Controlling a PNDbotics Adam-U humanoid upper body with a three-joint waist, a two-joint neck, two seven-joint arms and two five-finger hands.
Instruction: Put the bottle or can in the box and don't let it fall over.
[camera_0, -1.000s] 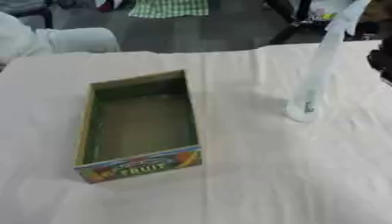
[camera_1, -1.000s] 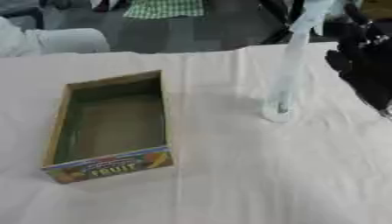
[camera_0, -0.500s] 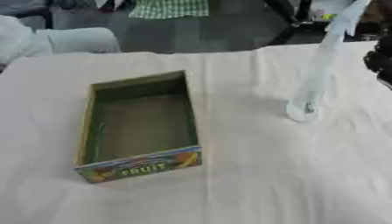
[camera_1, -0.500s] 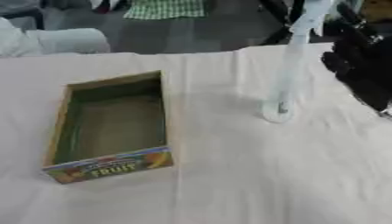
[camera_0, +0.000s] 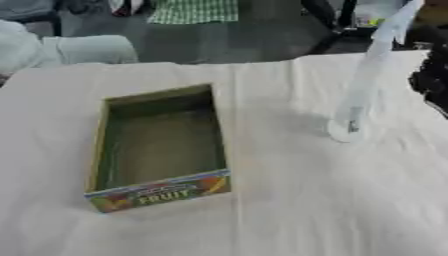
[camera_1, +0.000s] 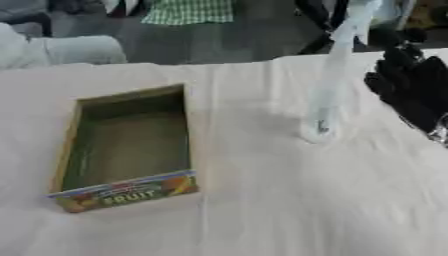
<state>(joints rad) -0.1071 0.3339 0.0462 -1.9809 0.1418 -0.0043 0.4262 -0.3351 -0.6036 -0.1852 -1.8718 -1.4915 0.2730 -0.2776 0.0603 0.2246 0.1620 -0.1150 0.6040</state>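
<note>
Bottle (camera_1: 331, 75) upright on table, right hand (camera_1: 411, 92) just beside

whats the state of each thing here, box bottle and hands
box: open top, empty, flat on the table cloth
bottle: clear, standing upright on the cloth, right of the box and apart from it, not held
right hand: open, fingers relaxed, just right of the bottle, not touching it
left hand: not in view

A table covered in a pale cloth (camera_0: 262, 220) fills most of the frame. At centre left lies an open, empty cardboard box (camera_0: 159, 148) marked FRUIT. A clear bottle (camera_0: 363, 90) stands at upper right.
</note>
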